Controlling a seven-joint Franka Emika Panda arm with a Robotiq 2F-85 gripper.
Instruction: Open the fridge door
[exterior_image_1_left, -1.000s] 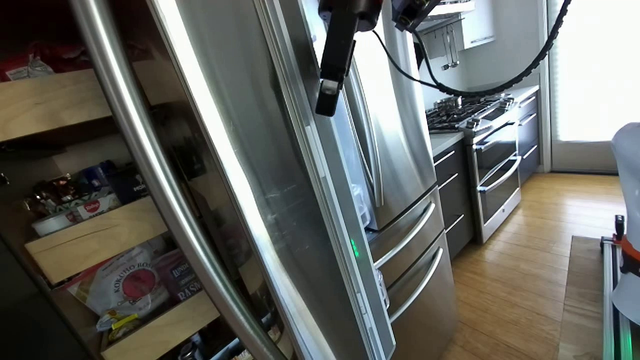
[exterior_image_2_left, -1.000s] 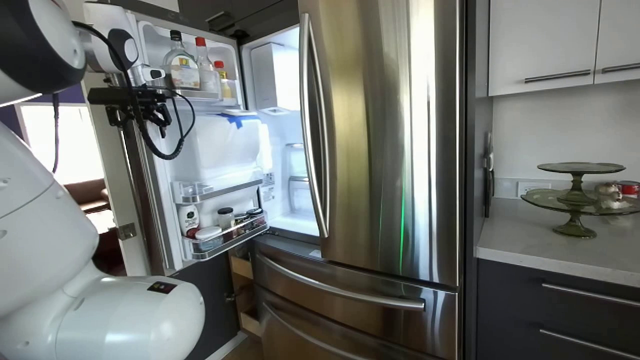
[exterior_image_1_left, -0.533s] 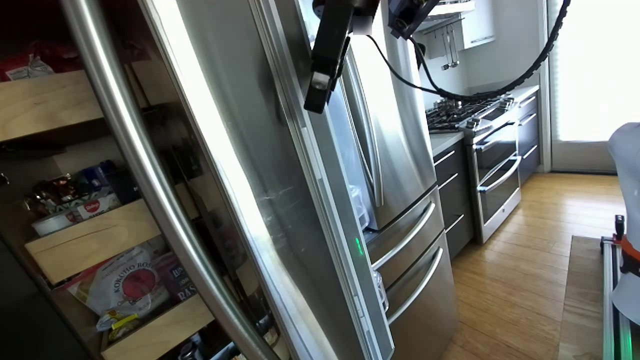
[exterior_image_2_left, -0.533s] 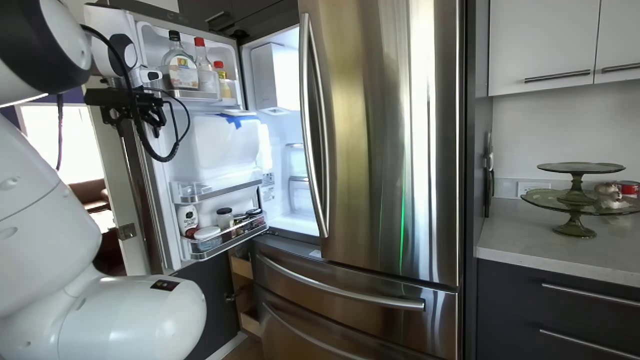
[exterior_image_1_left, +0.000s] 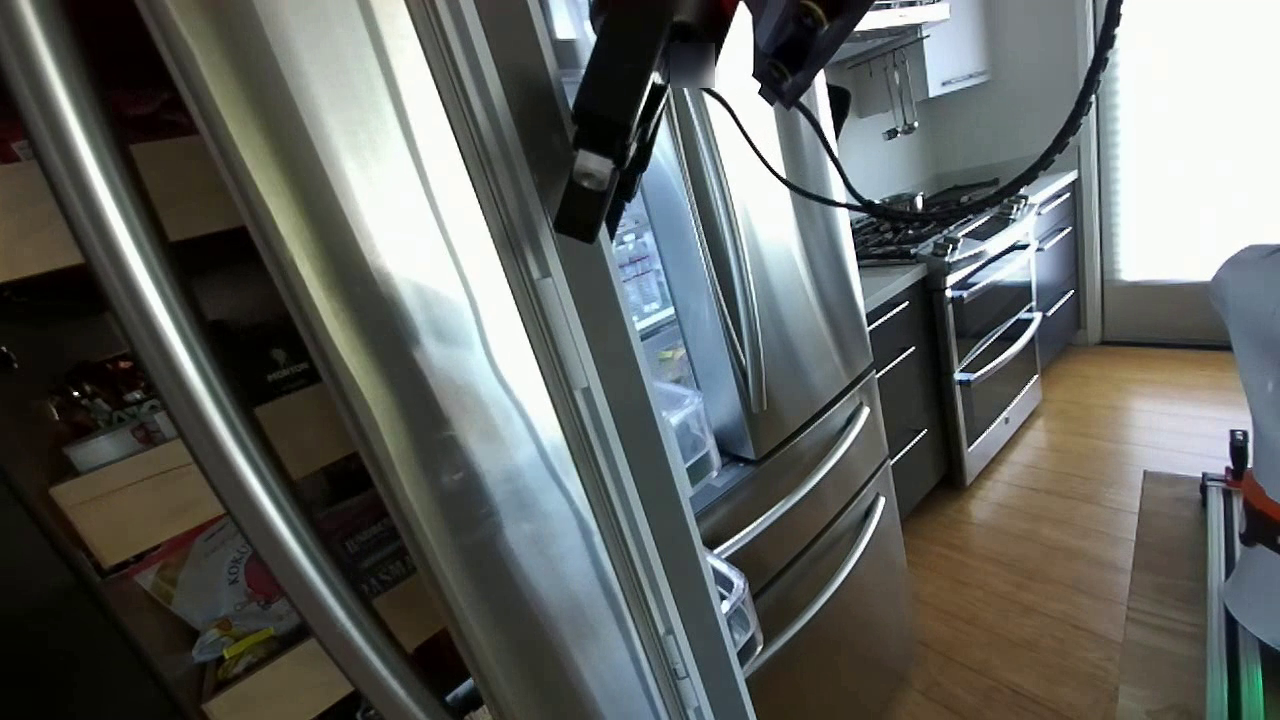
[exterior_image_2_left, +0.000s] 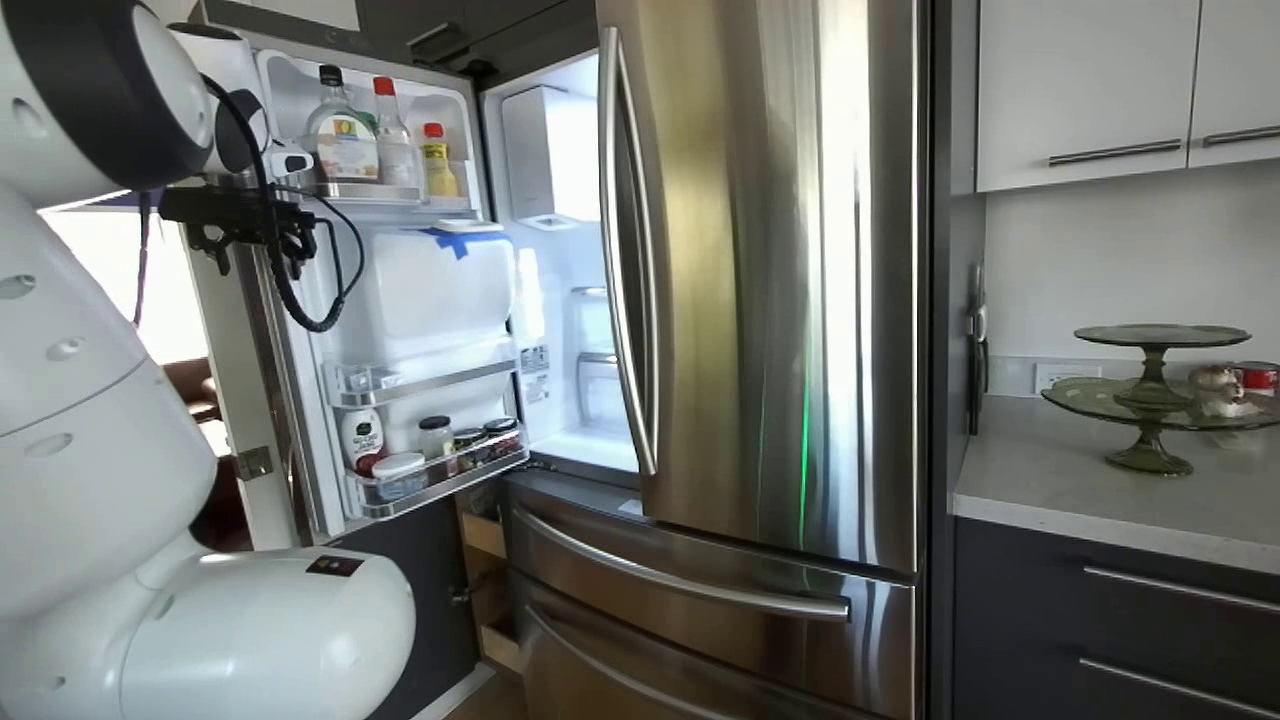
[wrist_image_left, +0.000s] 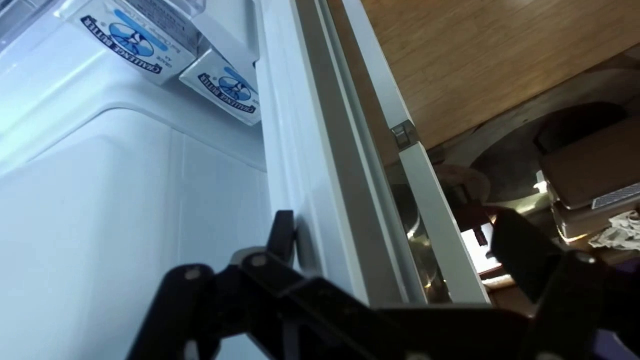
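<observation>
Fridge door (exterior_image_2_left: 440, 290) wide ajar, standing well out from the lit interior (exterior_image_2_left: 555, 260); its long bar handle (exterior_image_1_left: 200, 400) shows in an exterior view, with wooden pantry shelves (exterior_image_1_left: 130, 500) beyond. End effector (wrist_image_left: 395, 220) released: fingers (wrist_image_left: 283, 235) spread far apart, the door's free edge between them, one finger on the white liner side; cannot tell whether it touches. Wrist view: two Challenge Butter cartons (wrist_image_left: 137, 42) along the door's inner side. Upper bin (exterior_image_2_left: 370, 192): black-capped bottle (exterior_image_2_left: 345, 150), clear red-capped bottle (exterior_image_2_left: 396, 150), yellow bottle (exterior_image_2_left: 440, 165). Lower bin (exterior_image_2_left: 450, 487): white bottle (exterior_image_2_left: 362, 432), white-lidded tub (exterior_image_2_left: 402, 475), jars (exterior_image_2_left: 436, 440). Blue tape (exterior_image_2_left: 459, 244) on the inner panel. Plain steel door (exterior_image_2_left: 770, 280) closed, steel drawers (exterior_image_2_left: 760, 575) below it likewise. Green glass cake stands (exterior_image_2_left: 1150, 400) on the pale surface (exterior_image_2_left: 1040, 490), well apart from the door.
</observation>
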